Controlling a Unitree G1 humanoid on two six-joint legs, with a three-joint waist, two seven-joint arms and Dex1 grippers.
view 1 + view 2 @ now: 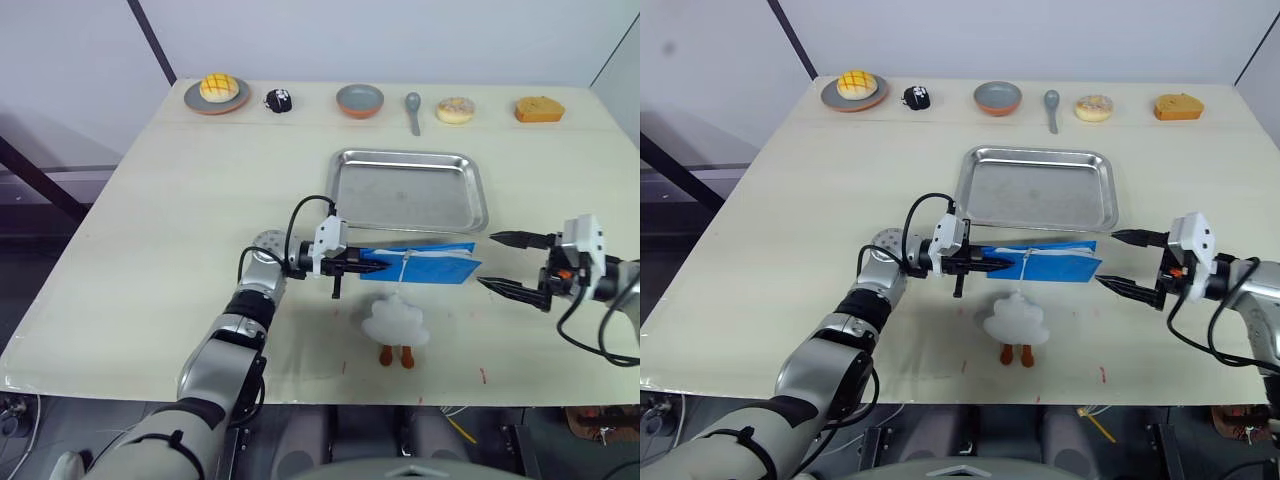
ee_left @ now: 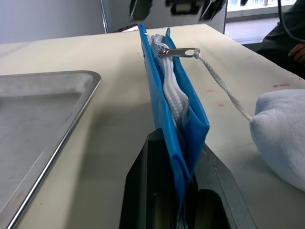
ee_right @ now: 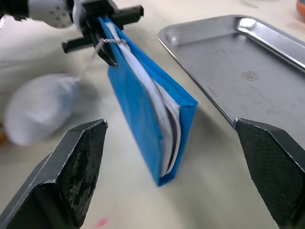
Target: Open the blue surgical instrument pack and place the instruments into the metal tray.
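The blue surgical instrument pack (image 1: 428, 265) stands on its long edge just in front of the metal tray (image 1: 400, 190), zipper side up. My left gripper (image 1: 362, 265) is shut on the pack's left end (image 2: 174, 119). A white cord (image 2: 224, 88) runs from the zipper pull (image 2: 178, 51) to a white plush toy (image 1: 396, 320) lying in front of the pack. My right gripper (image 1: 486, 260) stands open just right of the pack's other end (image 3: 143, 105), not touching it. The instruments are hidden. The tray holds nothing.
Along the table's far edge stand a plate with a yellow bun (image 1: 216, 92), a small black item (image 1: 279, 100), a grey bowl (image 1: 360, 100), a spoon (image 1: 413, 108), a donut (image 1: 456, 110) and an orange cake piece (image 1: 539, 109). A person's hand (image 2: 298, 50) shows beyond the table.
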